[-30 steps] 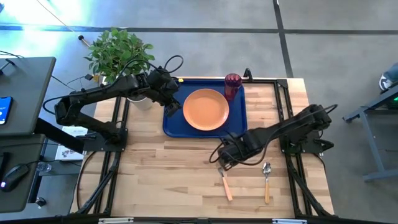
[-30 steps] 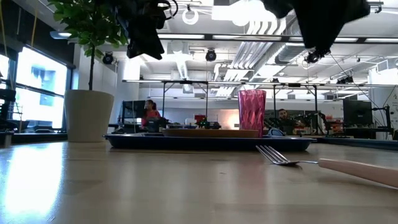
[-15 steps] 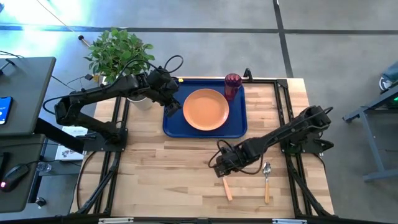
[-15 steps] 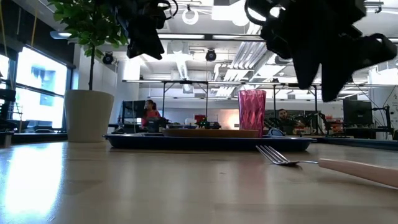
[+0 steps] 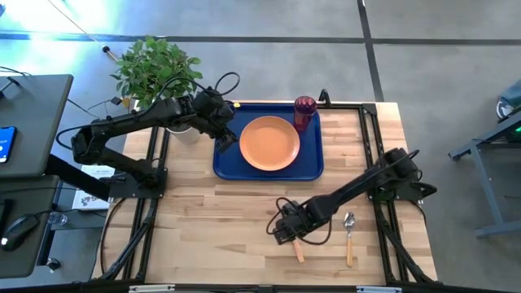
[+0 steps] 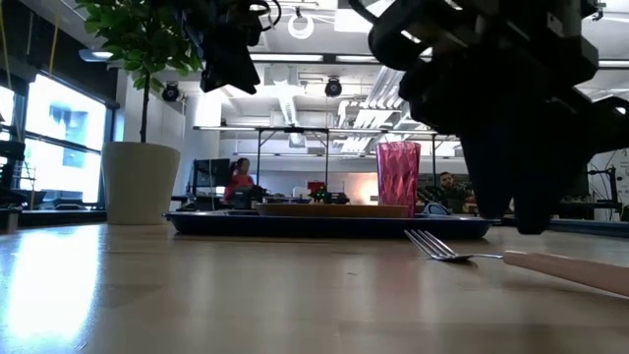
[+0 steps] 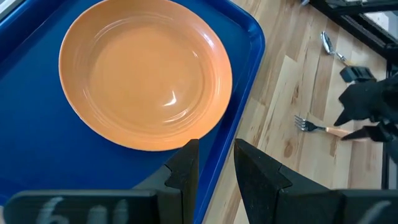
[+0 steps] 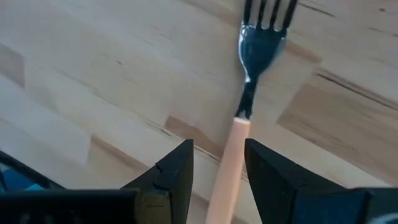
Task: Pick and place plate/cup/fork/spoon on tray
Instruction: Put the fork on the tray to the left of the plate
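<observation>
The orange plate (image 5: 269, 143) lies in the dark-blue tray (image 5: 224, 163) at the table's far middle. The magenta cup (image 5: 304, 110) stands upright in the tray's far right corner. The fork (image 8: 249, 81) lies flat on the bare wood, tines toward the tray. The spoon (image 5: 349, 236) lies to its right. My right gripper (image 8: 219, 168) is open and hangs just above the fork, one finger on either side of its wooden handle (image 8: 227, 162), touching nothing. My left gripper (image 7: 216, 165) is open by a narrow gap and hovers over the tray's left rim (image 5: 218, 146).
A potted plant (image 5: 156, 73) in a white pot (image 6: 141, 182) stands at the far left corner, behind my left arm. Bare wood lies left of the fork and in front of the tray. People sit in the room beyond the table.
My right gripper has gone toward the table's near edge and a little left, and down, from beside the tray's near right corner to just over the fork. The fork, the spoon and the things on the tray have stayed where they were.
</observation>
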`<state>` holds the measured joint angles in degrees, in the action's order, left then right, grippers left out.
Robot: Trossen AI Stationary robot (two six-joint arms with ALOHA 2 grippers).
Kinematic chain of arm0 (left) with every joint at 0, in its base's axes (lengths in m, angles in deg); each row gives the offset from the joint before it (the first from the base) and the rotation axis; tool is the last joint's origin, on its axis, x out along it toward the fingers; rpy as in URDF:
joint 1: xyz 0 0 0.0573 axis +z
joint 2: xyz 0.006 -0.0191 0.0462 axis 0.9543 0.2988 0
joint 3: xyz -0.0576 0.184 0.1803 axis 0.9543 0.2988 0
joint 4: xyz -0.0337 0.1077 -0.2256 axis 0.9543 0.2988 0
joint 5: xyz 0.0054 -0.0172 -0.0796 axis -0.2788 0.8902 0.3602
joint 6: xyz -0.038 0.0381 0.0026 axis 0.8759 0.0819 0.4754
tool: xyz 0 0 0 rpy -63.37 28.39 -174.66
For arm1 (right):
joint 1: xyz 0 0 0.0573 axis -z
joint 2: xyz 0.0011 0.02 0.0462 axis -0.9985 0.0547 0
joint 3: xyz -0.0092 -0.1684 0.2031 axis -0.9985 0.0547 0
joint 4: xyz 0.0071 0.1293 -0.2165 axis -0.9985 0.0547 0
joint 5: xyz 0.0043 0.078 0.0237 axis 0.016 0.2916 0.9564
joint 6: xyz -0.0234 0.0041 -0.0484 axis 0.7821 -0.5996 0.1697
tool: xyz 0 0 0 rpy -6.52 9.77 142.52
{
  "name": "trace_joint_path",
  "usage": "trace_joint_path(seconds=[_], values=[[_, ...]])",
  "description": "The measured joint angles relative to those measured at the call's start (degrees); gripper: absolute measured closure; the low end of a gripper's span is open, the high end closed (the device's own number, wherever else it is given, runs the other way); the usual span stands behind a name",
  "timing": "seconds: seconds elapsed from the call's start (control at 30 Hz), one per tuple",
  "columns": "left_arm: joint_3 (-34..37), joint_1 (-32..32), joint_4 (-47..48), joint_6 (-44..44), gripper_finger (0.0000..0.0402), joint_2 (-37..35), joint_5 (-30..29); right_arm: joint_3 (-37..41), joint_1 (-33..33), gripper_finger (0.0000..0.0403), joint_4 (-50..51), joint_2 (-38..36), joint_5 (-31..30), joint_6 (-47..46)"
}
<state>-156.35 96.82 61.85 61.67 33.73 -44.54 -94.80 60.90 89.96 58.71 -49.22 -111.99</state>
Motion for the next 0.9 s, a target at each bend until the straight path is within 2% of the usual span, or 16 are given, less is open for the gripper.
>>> trace_joint_path(seconds=[0.5, 0.6, 0.8, 0.9], values=[[0.0, 0.0, 0.2, 0.0, 0.0311, 0.0, 0.0, -1.3, 0.1, 0.0275, 2.4, 5.3, -0.2, -2.9], [0.0, 0.0, 1.3, 0.0, 0.0311, 0.0, 0.0, -1.3, 0.1, 0.0300, 2.8, 5.4, -0.4, -4.0], [0.0, 0.0, 2.5, 0.0, 0.0311, 0.0, 0.0, -1.2, 0.1, 0.0385, 3.3, 5.5, -0.5, -3.6], [0.0, -0.4, 4.0, -0.1, 0.0311, 0.0, 0.0, -1.2, 0.1, 0.0385, 3.4, 5.5, -0.5, -3.2]])
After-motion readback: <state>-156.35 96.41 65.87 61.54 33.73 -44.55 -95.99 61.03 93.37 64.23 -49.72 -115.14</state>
